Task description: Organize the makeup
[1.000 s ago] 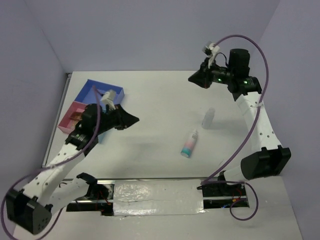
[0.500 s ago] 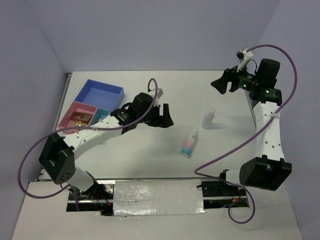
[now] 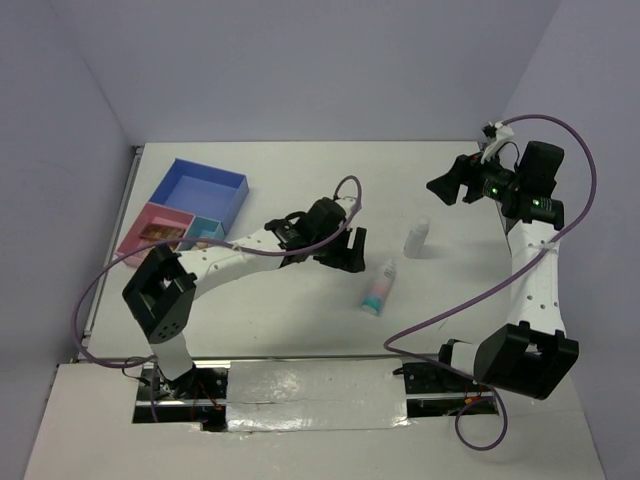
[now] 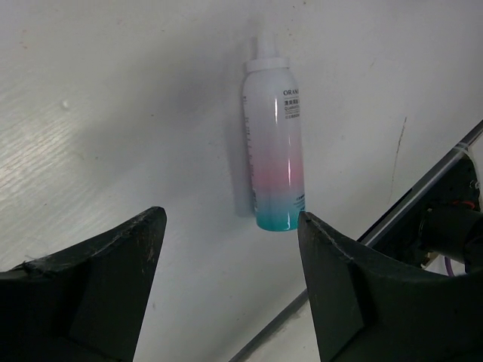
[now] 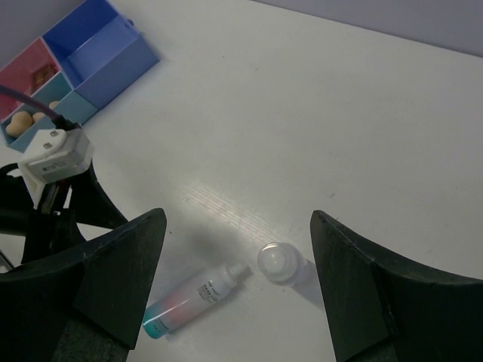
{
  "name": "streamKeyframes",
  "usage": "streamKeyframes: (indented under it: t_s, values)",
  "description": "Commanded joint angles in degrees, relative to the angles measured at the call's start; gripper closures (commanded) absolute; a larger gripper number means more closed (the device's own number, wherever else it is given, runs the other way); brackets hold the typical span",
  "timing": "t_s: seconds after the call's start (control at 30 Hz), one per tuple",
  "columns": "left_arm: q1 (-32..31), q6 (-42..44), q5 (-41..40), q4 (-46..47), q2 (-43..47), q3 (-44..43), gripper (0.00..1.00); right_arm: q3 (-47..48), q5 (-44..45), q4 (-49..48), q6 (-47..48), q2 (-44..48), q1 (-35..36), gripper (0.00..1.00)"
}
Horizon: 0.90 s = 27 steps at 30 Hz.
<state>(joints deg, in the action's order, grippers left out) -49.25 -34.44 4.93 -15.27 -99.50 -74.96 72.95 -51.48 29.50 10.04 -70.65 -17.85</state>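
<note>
Lying flat, tube (image 4: 273,143) — bottle (image 3: 417,237) upright nearby; tray (image 3: 203,190) well apart

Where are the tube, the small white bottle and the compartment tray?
tube (image 4: 273,143), left wrist view, middle of its body.
small white bottle (image 5: 277,262), right wrist view, its round top.
compartment tray (image 3: 205,190), top external view, bare blue floor.

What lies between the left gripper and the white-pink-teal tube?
Nothing. Only a bare stretch of white table separates the open left gripper from the tube, as the top external view shows.
</note>
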Motion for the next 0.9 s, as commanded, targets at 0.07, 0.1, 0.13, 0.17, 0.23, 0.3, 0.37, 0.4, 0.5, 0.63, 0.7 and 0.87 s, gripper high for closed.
streamKeyframes:
  t_s: [0.07,0.1,0.13,0.17,0.23,0.3,0.37,0.4,0.5,0.63,0.7,0.87]
  values:
    - [-2.6,2.2,-1.1,-2.2,-5.0,-6.2,0.17,-0.4,-0.9,-2.9,-1.5,1.3,-0.4,0.15]
    - [-2.9,2.1,-1.1,-2.7,-6.0,-7.8,0.16,-0.3,-0.8,-2.9,-1.6,1.1,-0.4,0.15]
    - [-3.5,2.0,-1.1,-3.5,-7.9,-8.7,0.16,-0.3,-0.6,-2.8,-1.7,1.0,-0.4,0.15]
    - [-3.7,1.9,-0.9,-4.2,-8.9,-9.8,0.16,0.0,-0.5,-2.7,-1.6,0.9,-0.6,0.15]
    - [-4.7,1.7,-2.1,-6.1,-12.7,-13.6,0.15,0.1,-0.2,-2.7,-1.8,0.5,-0.8,0.15]
    - [-5.2,1.7,-2.5,-9.1,-15.3,-18.1,0.15,0.2,-0.2,-2.6,-1.9,0.0,-1.1,0.15]
    - [-6.1,1.7,-3.4,-10.7,-18.4,-20.6,0.16,0.2,-0.2,-2.6,-2.1,-0.3,-1.3,0.15]
    - [-6.4,1.7,-3.7,-11.4,-19.2,-22.4,0.16,0.2,-0.3,-2.6,-2.2,-0.5,-1.5,0.15]
    - [-7.5,1.7,-4.7,-14.0,-22.9,-25.8,0.16,0.2,-0.4,-2.8,-2.5,-1.1,-1.8,0.15]
    - [-8.2,1.0,-9.1,-18.2,-26.4,-29.3,0.18,0.6,-0.5,-3.0,-2.7,-1.8,-1.9,0.15]
    - [-8.8,1.0,-9.8,-18.8,-27.5,-30.0,0.2,1.1,-0.6,-3.0,-3.0,-2.4,-2.0,0.15]
    - [-10.0,2.0,-12.2,-20.7,-30.7,-32.4,0.23,1.8,-1.0,-3.0,-3.8,-3.6,-2.1,0.15]
